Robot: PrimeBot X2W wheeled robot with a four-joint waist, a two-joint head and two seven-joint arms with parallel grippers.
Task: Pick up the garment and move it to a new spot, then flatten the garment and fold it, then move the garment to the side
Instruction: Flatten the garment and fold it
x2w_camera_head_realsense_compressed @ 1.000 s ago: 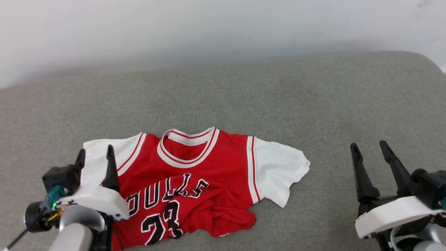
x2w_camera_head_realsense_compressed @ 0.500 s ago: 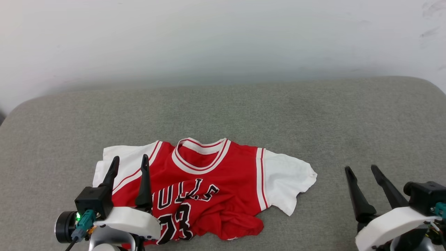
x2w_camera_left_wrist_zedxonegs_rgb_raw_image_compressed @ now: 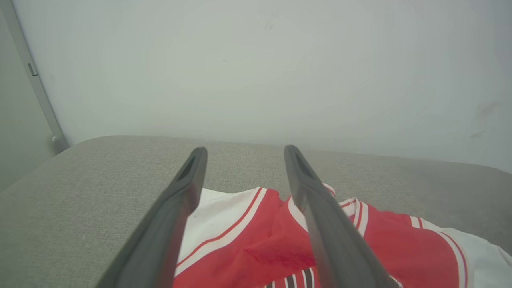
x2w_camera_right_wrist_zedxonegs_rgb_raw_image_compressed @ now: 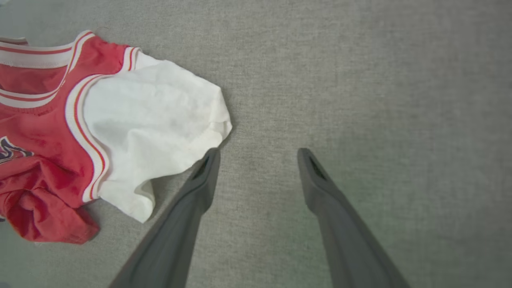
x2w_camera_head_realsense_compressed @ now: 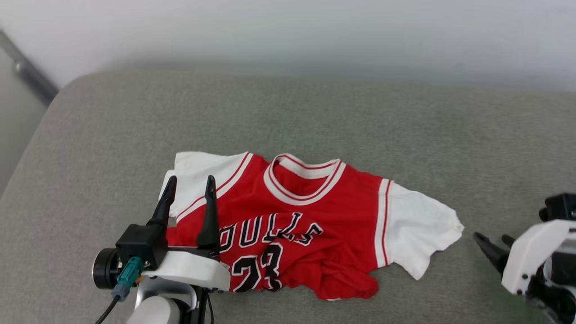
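Head view has the red basketball jersey [x2w_camera_head_realsense_compressed: 310,225] lying face up near the front of the grey cushion [x2w_camera_head_realsense_compressed: 315,103], collar toward the wall. Its chest is fairly flat, but the lower hem is bunched into a rumpled red wad. The left gripper [x2w_camera_head_realsense_compressed: 191,180] hangs over the jersey's left shoulder, where the white sleeve meets the striped trim. Its two dark fingers are spread wide with nothing between them. The right gripper [x2w_camera_head_realsense_compressed: 491,236] is just as wide open and empty. It sits over bare cushion just beside the other white sleeve, one fingertip close to the sleeve's edge in its own wrist camera.

From where I stand, the pick-up looks not yet begun. To do it well, I'd bring the right gripper in over its sleeve so both arms take matching shoulder points. Each should then come straight down and pinch the fabric cleanly. Lifting evenly should let the crumpled hem hang free instead of dragging across the cushion.
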